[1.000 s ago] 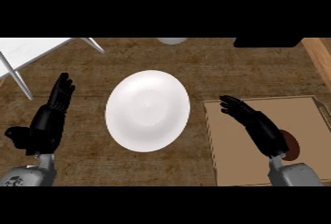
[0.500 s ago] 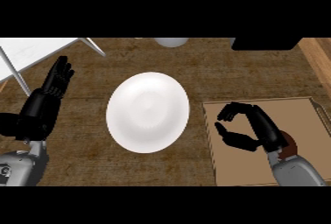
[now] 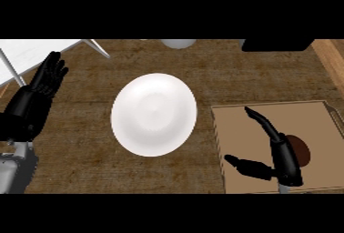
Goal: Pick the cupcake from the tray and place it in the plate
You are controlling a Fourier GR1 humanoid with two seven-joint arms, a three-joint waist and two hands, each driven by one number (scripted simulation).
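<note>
1. Head view. The counter [image 3: 87, 154] has a brown, rough-looking top. A white oval-looking plate [image 3: 153, 114] lies at its middle with nothing on it.
2. The tray [image 3: 316, 119], flat and tan with a low rim, lies to the right of the plate. The two are near each other but apart.
3. The cupcake [image 3: 302, 151] shows as a dark brown round shape on the tray, in its lower right part. Its left side is hidden behind the right hand.
4. The right hand [image 3: 285, 157] is over the tray. Its fingers [image 3: 259, 119] are straight and point up and to the left, and the thumb is spread out to the left. The hand is open and holds nothing. Whether it touches the cupcake cannot be told.
5. The left hand [image 3: 33, 102] shows at the left edge, well apart from the plate. It has been moving up and to the left, with its fingers straight and pointing up.
6. At the top edge, from left to right: a white flat surface [image 3: 30, 52], a pale round object [image 3: 178, 43] cut off by the edge, and a black object [image 3: 277, 44].
</note>
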